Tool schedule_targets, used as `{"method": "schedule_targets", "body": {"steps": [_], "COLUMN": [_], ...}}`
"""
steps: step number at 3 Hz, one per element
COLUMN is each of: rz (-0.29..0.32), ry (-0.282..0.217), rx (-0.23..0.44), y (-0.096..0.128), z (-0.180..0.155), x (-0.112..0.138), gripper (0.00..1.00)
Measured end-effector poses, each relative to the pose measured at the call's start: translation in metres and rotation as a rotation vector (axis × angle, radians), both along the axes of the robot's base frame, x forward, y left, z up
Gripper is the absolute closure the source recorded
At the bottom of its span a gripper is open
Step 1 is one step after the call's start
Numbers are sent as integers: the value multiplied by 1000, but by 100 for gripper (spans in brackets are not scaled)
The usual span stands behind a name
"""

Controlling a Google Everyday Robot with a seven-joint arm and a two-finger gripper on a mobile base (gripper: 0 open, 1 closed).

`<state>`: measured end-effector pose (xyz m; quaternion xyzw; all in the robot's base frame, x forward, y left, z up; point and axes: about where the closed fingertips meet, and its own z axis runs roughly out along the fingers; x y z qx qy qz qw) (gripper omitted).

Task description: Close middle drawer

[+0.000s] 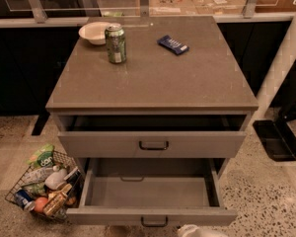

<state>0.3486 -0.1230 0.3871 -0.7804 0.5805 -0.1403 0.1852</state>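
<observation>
Grey cabinet (153, 78) fills centre frame, seen from above and in front. On its top, upper left: white bowl (94, 32), with a green can (115, 44) upright just in front of it, close enough that I cannot tell whether they touch. Blue packet (172, 44) lies flat to the right of the can, well apart from it. Uppermost drawer (197, 144) stands slightly out, a dark gap showing behind its front; small dark bar handle at its middle. Middle drawer (103, 215) sits below it, lower centre of frame, pulled far out, plain grey inside bare to view, its own dark handle at the bottom edge. Gripper (197, 231): only a pale rounded part shows at the very bottom edge, just right of centre, just in front of the middle drawer's front; whether it touches the front, and whether it is spread or pressed together, I cannot tell. Lower left on the speckled floor (266, 201), a wire basket (19, 191) heaped with groceries, just beside the drawer's left side. Right edge: white post (281, 73), dark tray (274, 139) at its foot.
</observation>
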Motion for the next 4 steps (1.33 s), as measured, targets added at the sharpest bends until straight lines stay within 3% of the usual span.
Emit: {"method": "schedule_targets", "body": {"steps": [2,3,4], "rz": [-53,-90,-159], "ry": [-37,-34,-11], "rx": [-14,-18,-16], "y": [-42,-62,-96], "z": [-1,-10,-40], "x": [55,78,123], "gripper": [100,100,100]}}
